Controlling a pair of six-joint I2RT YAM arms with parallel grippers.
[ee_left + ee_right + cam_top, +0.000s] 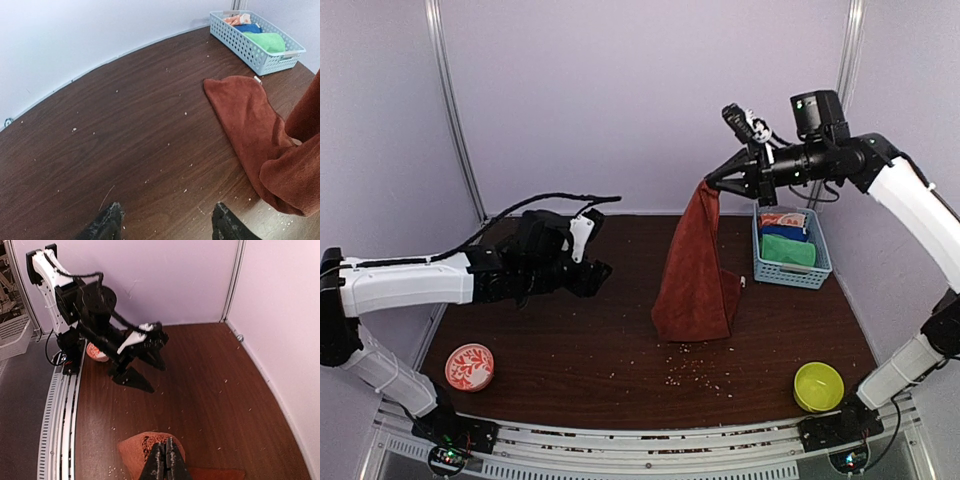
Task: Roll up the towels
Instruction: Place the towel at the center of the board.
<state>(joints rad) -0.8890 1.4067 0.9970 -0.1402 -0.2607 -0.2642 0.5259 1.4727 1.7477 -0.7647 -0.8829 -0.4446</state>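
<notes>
The rust-red towel (695, 270) hangs from my right gripper (712, 184), which is shut on its top corner high above the table; its lower end lies bunched on the wood. In the right wrist view the shut gripper (165, 460) pinches the towel (132, 452) from above. The left wrist view shows the same towel (250, 125) spread flat and rising at the right. The green towel (788, 250) lies folded in the blue basket (250, 50). My left gripper (598, 270) hovers left of the red towel, open, with only bare table between its fingers (107, 225).
The blue basket (817, 272) at the back right also holds orange and blue cloths. A red patterned bowl (469, 366) sits front left and a yellow-green bowl (818, 386) front right. Crumbs (690, 370) dot the dark wood table. Walls close the back and sides.
</notes>
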